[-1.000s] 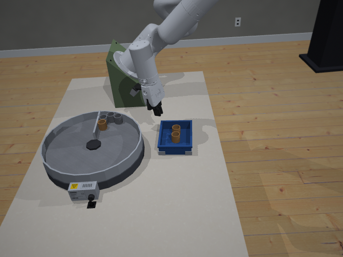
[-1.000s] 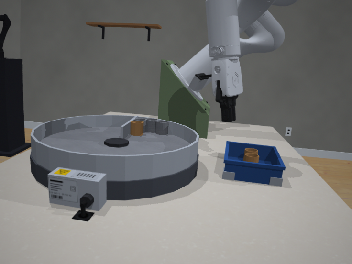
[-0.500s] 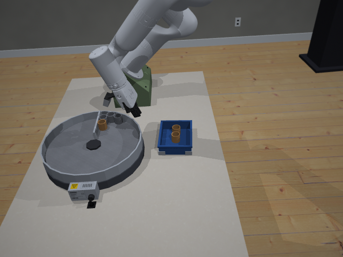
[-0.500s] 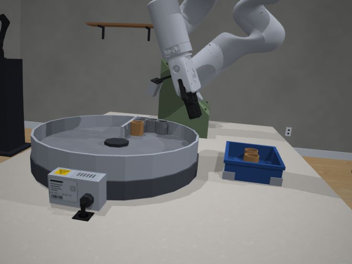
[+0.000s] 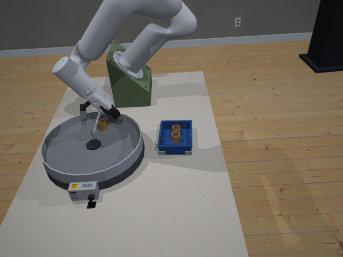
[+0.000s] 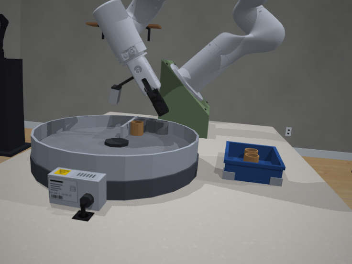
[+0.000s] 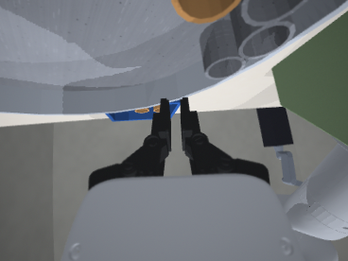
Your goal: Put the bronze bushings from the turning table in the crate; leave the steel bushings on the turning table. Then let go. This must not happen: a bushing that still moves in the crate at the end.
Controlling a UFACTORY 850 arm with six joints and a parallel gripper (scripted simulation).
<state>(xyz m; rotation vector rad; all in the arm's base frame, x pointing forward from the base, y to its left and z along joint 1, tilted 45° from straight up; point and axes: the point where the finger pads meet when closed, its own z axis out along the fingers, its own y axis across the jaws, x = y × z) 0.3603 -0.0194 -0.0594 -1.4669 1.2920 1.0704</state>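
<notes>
A bronze bushing (image 5: 102, 125) (image 6: 137, 128) (image 7: 205, 10) stands on the turning table (image 5: 116, 172) (image 6: 119, 167) (image 7: 33, 101), beside the divider. Three grey steel bushings stand behind and right of it near the rim; the rightmost steel bushing (image 5: 119, 119) (image 6: 162, 127) (image 7: 219, 53) is nearest the gripper. Two bronze bushings, the front bushing (image 5: 175, 137) (image 6: 251, 158) and the rear bushing (image 5: 176, 128) (image 6: 250, 150), stand in the blue crate (image 5: 174, 150) (image 6: 247, 172) (image 7: 124, 116). My gripper (image 5: 117, 115) (image 6: 163, 114) (image 7: 175, 110) is tilted above the steel bushings, nearly closed, with nothing between its fingers.
The upright divider (image 5: 95, 125) (image 6: 124, 130) and the black hub (image 5: 93, 144) (image 6: 116, 142) are on the turning table. Its raised rim runs all round. A grey control box (image 5: 83, 190) (image 6: 76, 189) sits at its front. The green arm base (image 5: 130, 91) (image 6: 184, 113) (image 7: 317, 71) stands behind.
</notes>
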